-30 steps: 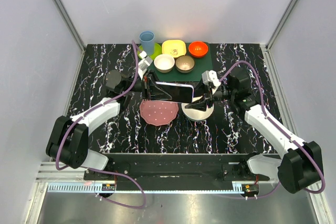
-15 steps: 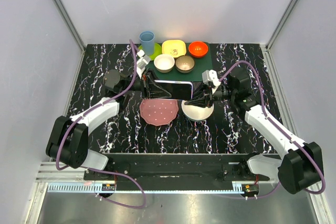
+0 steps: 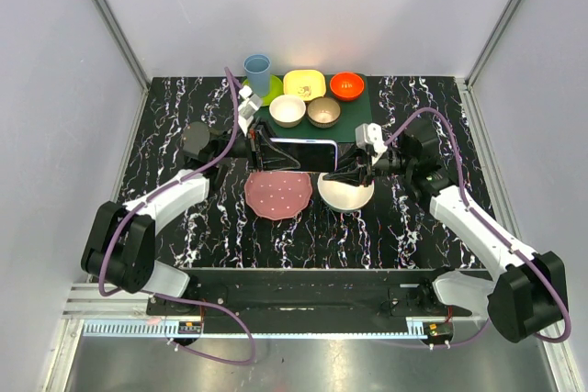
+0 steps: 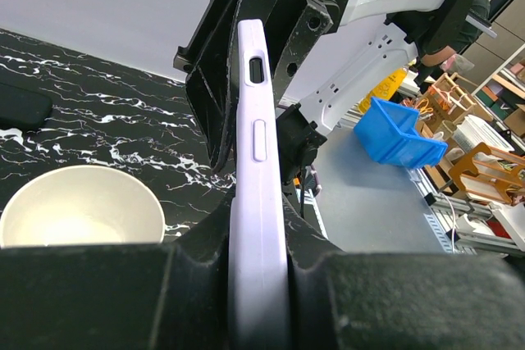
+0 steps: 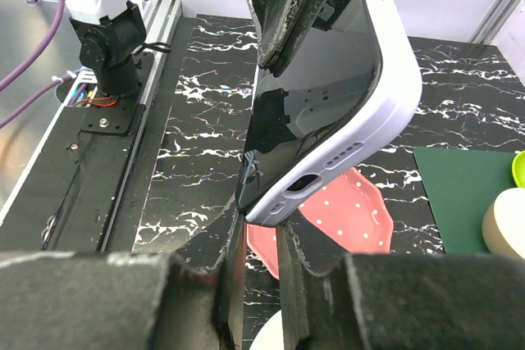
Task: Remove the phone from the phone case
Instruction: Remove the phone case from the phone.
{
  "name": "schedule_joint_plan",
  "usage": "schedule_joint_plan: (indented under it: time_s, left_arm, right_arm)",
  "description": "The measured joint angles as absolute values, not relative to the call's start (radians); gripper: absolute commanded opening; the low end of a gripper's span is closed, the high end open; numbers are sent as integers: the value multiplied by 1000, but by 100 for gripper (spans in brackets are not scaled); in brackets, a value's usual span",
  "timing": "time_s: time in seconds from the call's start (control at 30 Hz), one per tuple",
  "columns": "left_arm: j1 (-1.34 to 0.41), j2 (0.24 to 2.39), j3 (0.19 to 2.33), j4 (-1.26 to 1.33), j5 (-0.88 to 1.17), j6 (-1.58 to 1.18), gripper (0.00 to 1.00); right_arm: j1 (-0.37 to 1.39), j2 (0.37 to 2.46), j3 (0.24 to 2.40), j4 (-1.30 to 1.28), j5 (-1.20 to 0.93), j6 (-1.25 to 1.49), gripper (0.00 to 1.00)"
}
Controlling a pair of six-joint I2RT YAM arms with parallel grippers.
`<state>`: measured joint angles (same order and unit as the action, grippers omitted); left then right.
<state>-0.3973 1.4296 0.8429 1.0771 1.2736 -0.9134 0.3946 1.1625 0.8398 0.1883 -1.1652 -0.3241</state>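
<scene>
Clamping pale lavender phone case [image 4: 256,120] in left gripper [image 4: 258,276]; pinching its lower corner with right gripper [image 5: 262,260]; not yet freeing flat black glossy smartphone [image 5: 312,112]; judging removal outstanding.

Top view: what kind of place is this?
Probably a robot lab test booth: a left arm and right arm bolted to a table, plain white walls closing it in, a blue bin beyond.
</scene>
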Motion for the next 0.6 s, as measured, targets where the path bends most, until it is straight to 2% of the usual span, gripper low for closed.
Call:
schedule_joint_plan:
  time_s: [0.6]
  left_arm:
    - [-411,1470,857,1126,1288,-949,0]
  right_arm:
    - [393,1146,809,190,-1116,-397,1]
